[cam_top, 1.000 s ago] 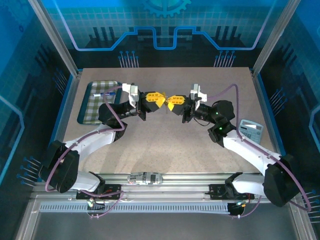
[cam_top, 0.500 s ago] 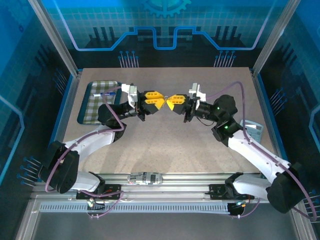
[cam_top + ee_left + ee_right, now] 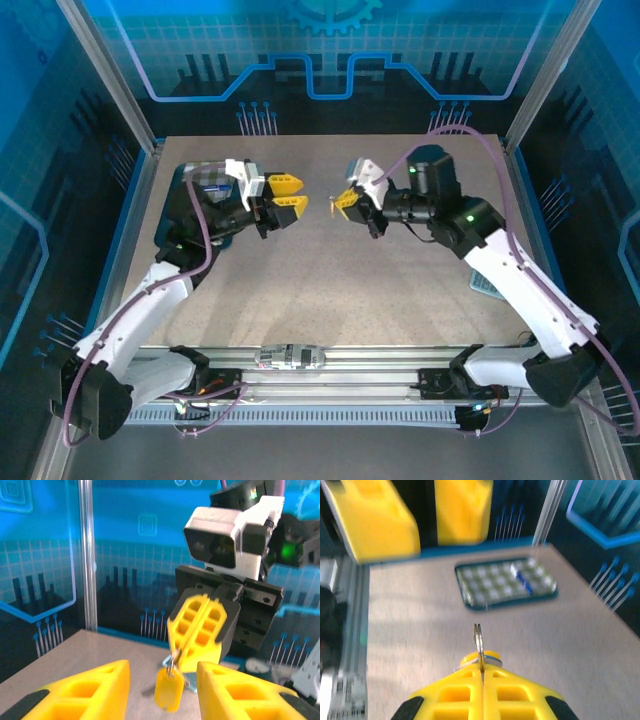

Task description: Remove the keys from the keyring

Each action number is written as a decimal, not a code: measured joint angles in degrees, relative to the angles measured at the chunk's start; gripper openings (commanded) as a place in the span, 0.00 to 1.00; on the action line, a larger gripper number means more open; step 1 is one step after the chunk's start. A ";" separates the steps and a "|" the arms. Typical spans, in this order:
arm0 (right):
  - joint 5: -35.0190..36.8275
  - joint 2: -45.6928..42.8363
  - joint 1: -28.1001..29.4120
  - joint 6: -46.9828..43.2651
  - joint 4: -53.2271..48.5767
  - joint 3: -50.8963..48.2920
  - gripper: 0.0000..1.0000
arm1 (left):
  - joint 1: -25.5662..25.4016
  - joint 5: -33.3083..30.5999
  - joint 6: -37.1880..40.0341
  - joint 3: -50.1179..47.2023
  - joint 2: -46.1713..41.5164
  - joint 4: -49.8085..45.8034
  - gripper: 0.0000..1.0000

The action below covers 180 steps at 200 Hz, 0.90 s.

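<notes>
My right gripper [image 3: 344,200] is raised over the mid-table and shut on the keyring [image 3: 478,639], a thin metal split ring that stands on edge out of the fingertips [image 3: 470,690]. A yellow-orange tag [image 3: 168,690] hangs from the ring. A grey metal key [image 3: 190,682] peeks out behind the tag. My left gripper [image 3: 302,193] faces it from the left, a short gap away and open, with nothing between its yellow fingers [image 3: 85,690]. In the left wrist view the right gripper [image 3: 182,655] hangs ahead with the tag dangling below it.
A dark-rimmed tray [image 3: 510,602] with a checked cloth and a small blue-and-white item [image 3: 521,577] lies at the far left, partly under my left arm. A pale calculator-like device [image 3: 484,282] lies under my right arm. Cage posts and blue walls ring the table.
My left gripper has opened and pulled back to the left, away from the right gripper. Both grippers have stayed at about the same height. The right gripper stays shut on the keyring.
</notes>
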 measured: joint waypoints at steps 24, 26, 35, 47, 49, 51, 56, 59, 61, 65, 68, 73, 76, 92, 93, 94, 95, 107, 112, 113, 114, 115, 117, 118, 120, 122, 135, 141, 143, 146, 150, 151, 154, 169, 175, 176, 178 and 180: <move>3.78 2.62 2.69 -4.33 -7.74 1.60 0.00 | -0.72 0.96 9.64 4.33 0.02 -15.04 0.40; 3.89 2.67 2.80 -4.52 -8.07 1.60 0.00 | -0.79 0.96 10.19 4.44 0.00 -15.69 0.40; 5.05 2.56 3.34 -5.84 -9.11 1.36 0.00 | -1.31 1.05 13.68 4.79 0.02 -19.85 0.40; 6.75 1.79 4.26 -7.48 -9.14 0.70 0.00 | -1.97 1.03 17.73 4.79 0.00 -25.05 0.40; 7.02 1.62 4.42 -7.69 -9.05 0.52 0.00 | -2.01 1.01 18.18 4.79 0.00 -25.64 0.40; 7.37 1.38 4.63 -7.96 -8.98 0.28 0.00 | -2.08 1.01 18.75 4.79 0.02 -26.36 0.40; 8.20 0.76 5.20 -8.66 -8.85 -0.24 0.00 | -2.25 0.98 20.17 4.79 0.00 -28.15 0.40; 8.59 0.39 5.53 -8.98 -8.74 -0.57 0.00 | -2.25 0.98 20.74 4.79 0.00 -28.96 0.40; 8.92 0.11 5.75 -9.29 -8.66 -0.79 0.00 | -2.25 0.96 21.40 4.79 0.00 -29.59 0.40; 9.42 -0.35 6.12 -9.68 -8.52 -1.14 0.00 | -2.29 0.94 22.23 4.79 0.00 -30.56 0.40; 9.79 -0.72 6.38 -10.05 -8.39 -1.42 0.00 | -2.29 0.87 22.93 4.79 0.00 -31.12 0.40; 10.51 -1.38 6.82 -10.58 -8.02 -1.90 0.00 | -2.32 0.83 23.91 4.76 0.00 -32.15 0.40; 11.08 -1.81 7.10 -11.10 -7.63 -2.27 0.00 | -2.32 0.83 24.55 4.76 0.00 -32.63 0.40; 13.94 -3.76 8.31 -13.05 -5.38 -4.20 0.00 | -2.34 0.81 26.84 4.63 -0.20 -34.23 0.40; 14.19 -3.96 8.46 -13.29 -5.18 -4.42 0.00 | -2.36 0.79 26.95 4.63 -0.22 -34.27 0.40; 14.29 -4.04 8.55 -13.42 -5.05 -4.50 0.00 | -2.36 0.79 27.17 4.59 -0.26 -34.36 0.40; 14.45 -4.15 8.61 -13.55 -4.90 -4.61 0.00 | -2.36 0.79 27.30 4.59 -0.28 -34.38 0.40; 16.52 -5.55 9.70 -15.26 -2.64 -6.43 0.00 | -2.36 0.79 28.68 4.20 -0.81 -34.69 0.40; 17.22 -5.99 10.08 -15.80 -1.88 -7.06 0.00 | -2.38 0.79 29.09 4.09 -1.05 -34.77 0.40; 17.40 -6.14 10.19 -16.00 -1.55 -7.28 0.00 | -2.38 0.79 29.18 4.07 -1.07 -34.77 0.40; 17.51 -6.21 10.25 -16.15 -1.42 -7.39 0.00 | -2.40 0.79 29.31 4.04 -1.11 -34.75 0.40; 17.62 -6.27 10.32 -16.26 -1.29 -7.50 0.00 | -2.40 0.76 29.35 4.04 -1.14 -34.75 0.40; 17.94 -6.45 10.47 -16.46 -0.87 -7.80 0.00 | -2.43 0.76 29.46 4.00 -1.20 -34.75 0.40; 18.05 -6.51 10.51 -16.50 -0.74 -7.89 0.00 | -2.45 0.79 29.53 3.98 -1.27 -34.75 0.40; 18.34 -6.69 10.69 -16.79 -0.35 -8.17 0.00 | -2.47 0.76 29.75 3.93 -1.36 -34.71 0.40; 18.62 -6.84 10.84 -17.14 0.07 -8.44 0.00 | -2.49 0.74 29.90 3.89 -1.40 -34.71 0.40; 20.11 -7.54 11.47 -18.62 2.23 -9.81 0.00 | -2.69 0.76 30.69 3.63 -1.79 -34.60 0.40; 20.55 -7.80 11.69 -19.26 3.37 -10.43 0.00 | -2.75 0.76 30.82 3.41 -1.95 -34.29 0.40; 20.83 -7.89 11.78 -19.50 3.74 -10.64 0.00 | -2.80 0.74 30.88 3.34 -2.01 -34.29 0.40; 21.18 -8.00 11.89 -19.78 4.20 -10.91 0.00 | -2.80 0.74 30.91 3.26 -2.05 -34.25 0.40; 21.38 -8.07 11.96 -20.15 4.68 -11.15 0.00 | -2.91 0.68 30.93 3.08 -2.16 -34.10 0.40; 21.49 -8.11 11.96 -20.26 4.81 -11.26 0.00 | -2.91 0.66 30.93 3.06 -2.16 -34.05 0.40; 21.62 -8.13 12.00 -20.52 5.07 -11.37 0.00 | -3.02 0.63 30.95 2.97 -2.25 -34.01 0.40; 22.34 -8.13 12.22 -21.42 6.51 -11.76 0.00 | -3.72 0.37 31.69 2.60 -2.36 -33.57 0.40; 22.49 -8.13 12.26 -21.66 6.91 -11.80 0.00 | -4.13 0.17 32.02 2.54 -2.36 -33.29 0.40; 22.49 -8.13 12.26 -21.64 7.02 -11.82 0.00 | -4.22 0.07 32.11 2.54 -2.36 -33.24 0.40; 22.53 -8.13 12.28 -21.75 7.17 -11.82 0.00 | -4.35 -0.04 32.20 2.54 -2.36 -33.22 0.40; 22.53 -8.13 12.31 -21.86 7.28 -11.82 0.00 | -4.52 -0.15 32.28 2.49 -2.36 -33.07 0.40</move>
